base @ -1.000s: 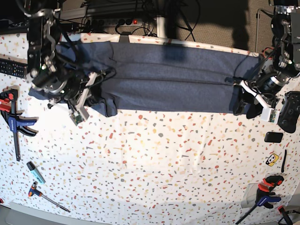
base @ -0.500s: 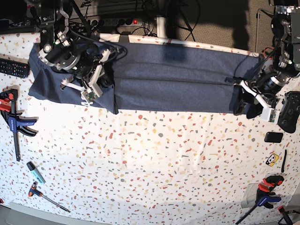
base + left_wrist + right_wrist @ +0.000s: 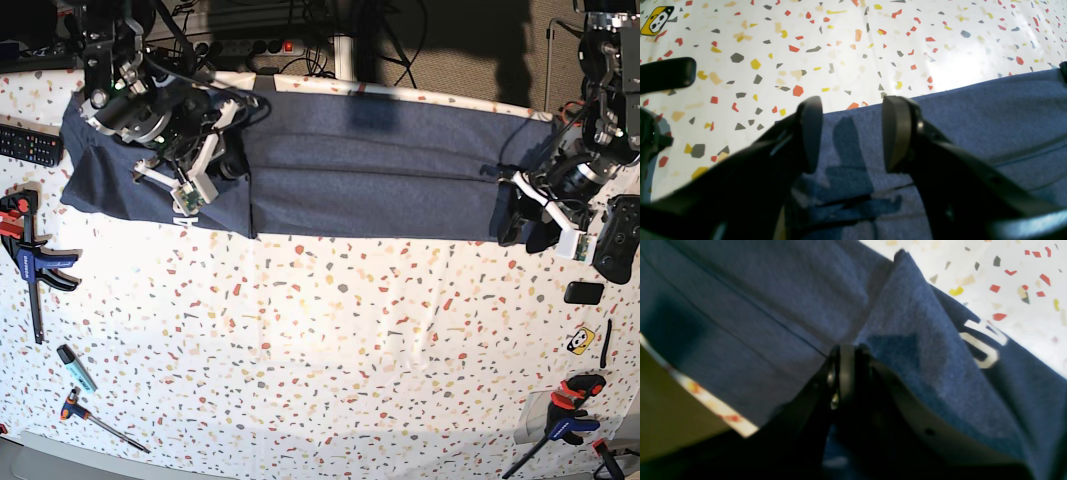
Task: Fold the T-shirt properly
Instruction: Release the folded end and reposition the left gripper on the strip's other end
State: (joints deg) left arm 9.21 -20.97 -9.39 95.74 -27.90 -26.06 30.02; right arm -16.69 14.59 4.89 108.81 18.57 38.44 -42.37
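The T-shirt (image 3: 370, 165), a long dark navy band, lies across the far side of the speckled table (image 3: 330, 340), stretched between the two arms. At the base view's left, beyond the shirt's end, a black remote (image 3: 27, 145) and a red-and-black clamp (image 3: 25, 250) rest on the table. Next comes the right gripper (image 3: 200, 165), set over the shirt's folded-over end. The right wrist view shows what the overhead cannot: the jaws are clenched on a raised ridge of the navy cloth (image 3: 907, 316), and white block lettering (image 3: 983, 346) shows on the fabric falling away to the gripper's (image 3: 848, 363) right. Two seams run off to its left.

At the far right of the base view the left gripper (image 3: 535, 215) sits at the shirt's other end. Its wrist view shows the jaws standing apart, released, with flat navy fabric (image 3: 973, 126) beneath and between the fingers (image 3: 893, 133) of the gripper (image 3: 850, 133) and the shirt's edge just ahead. Beyond that edge lies bare table (image 3: 846, 43), with a yellow sticker (image 3: 655, 20) off to the left.
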